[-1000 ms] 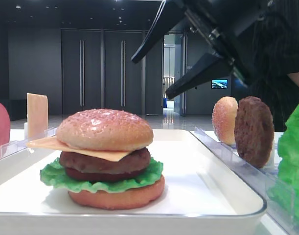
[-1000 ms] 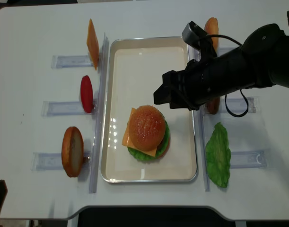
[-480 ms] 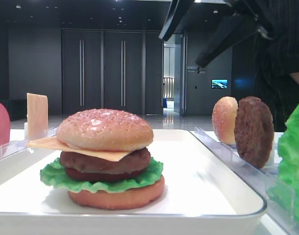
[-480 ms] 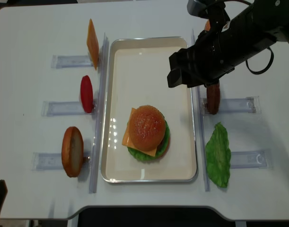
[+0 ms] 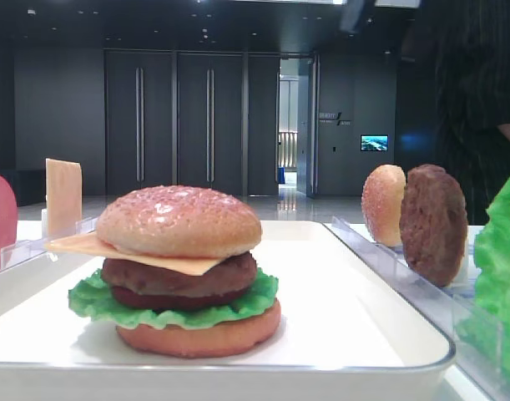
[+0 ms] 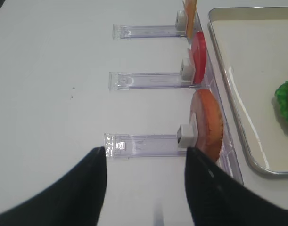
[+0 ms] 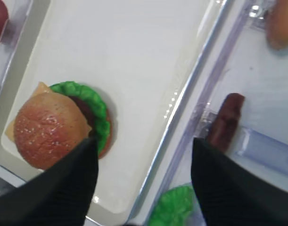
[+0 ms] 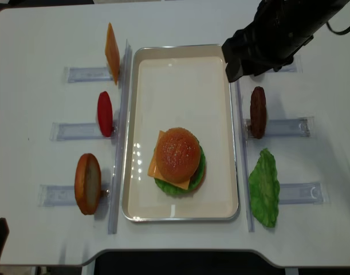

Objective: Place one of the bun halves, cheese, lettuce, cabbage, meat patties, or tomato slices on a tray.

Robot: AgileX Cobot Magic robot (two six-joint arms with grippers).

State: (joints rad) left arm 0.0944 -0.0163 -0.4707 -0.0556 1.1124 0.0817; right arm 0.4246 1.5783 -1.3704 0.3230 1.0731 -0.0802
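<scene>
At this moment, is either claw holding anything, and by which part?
Nothing is held. The right claw is open above the tray, and the left claw is open over the table, both empty.

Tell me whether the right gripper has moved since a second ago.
Yes. In the overhead view the right gripper has pulled back from above the burger toward the tray's far right corner, jaws open.

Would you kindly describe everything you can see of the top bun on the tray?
The top bun is a domed, golden-brown, glossy half dusted with whitish speckles, looking like a plastic model. It sits level as the uppermost layer of the stacked burger, resting directly on the cheese, whose corner juts out leftward. The stack stands in the near half of the tray. Nothing else touches the bun.
</scene>
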